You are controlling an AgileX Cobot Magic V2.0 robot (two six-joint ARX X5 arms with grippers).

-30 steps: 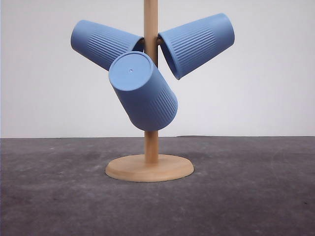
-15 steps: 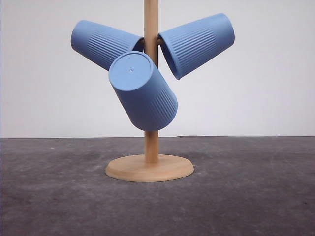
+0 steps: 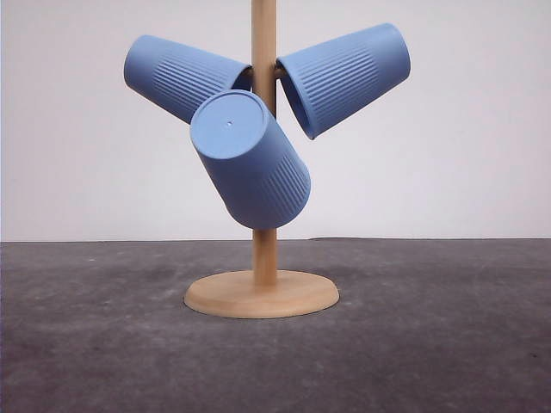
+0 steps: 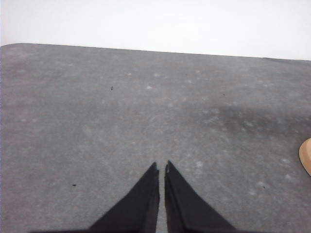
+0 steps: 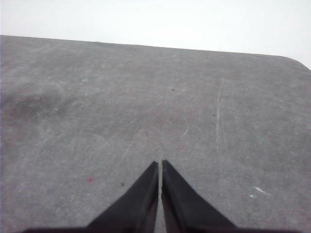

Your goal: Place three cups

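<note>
Now all three cups hang on the stand while our two grippers wait with nothing in them.

Closest to us, our left gripper (image 4: 161, 167) and our right gripper (image 5: 160, 164) sit low over the gray table (image 3: 448, 344), each with its two fingers pressed together and holding nothing. Farther out stands the wooden stand (image 3: 262, 292). The front cup (image 3: 250, 159) hangs on it with its flat bottom tipped toward us. Behind it the left cup (image 3: 182, 76) and the right cup (image 3: 344, 76) hang out to each side. We think a bump to the pole could shake a cup off, or tip the stand over.
</note>
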